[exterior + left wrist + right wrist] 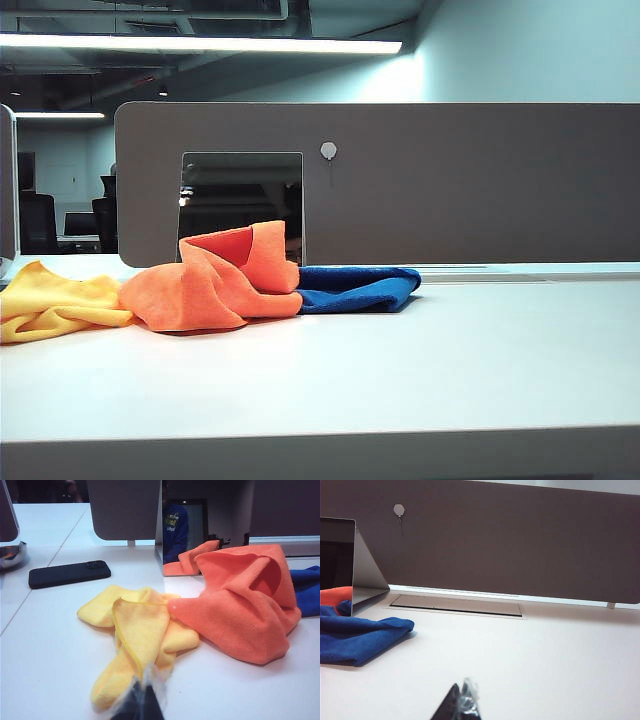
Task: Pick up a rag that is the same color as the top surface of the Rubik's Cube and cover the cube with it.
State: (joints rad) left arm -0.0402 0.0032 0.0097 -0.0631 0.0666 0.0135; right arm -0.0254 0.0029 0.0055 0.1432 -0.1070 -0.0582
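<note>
Both my grippers hover low over the table, nothing in their grasp.

My left gripper (142, 700) looks closed and empty, its tips just over the yellow cloth (137, 640); the rag (245, 605) is heaped ahead, toward my right arm, and a black phone (69, 573) lies ahead on the other side. My right gripper (462, 705) is pinched closed, with the blue cloth (357, 637) ahead toward my left arm. I can read no writing.

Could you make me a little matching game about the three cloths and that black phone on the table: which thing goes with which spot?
Things:
1. yellow cloth
2. orange rag
3. blue cloth
4. black phone

Places:
A. lying flat, apart from the cloths
B. middle of the cloth row, bunched highest
C. left end of the row in the exterior view
D. right end of the row in the exterior view

Pairs: 1-C, 2-B, 3-D, 4-A
</note>
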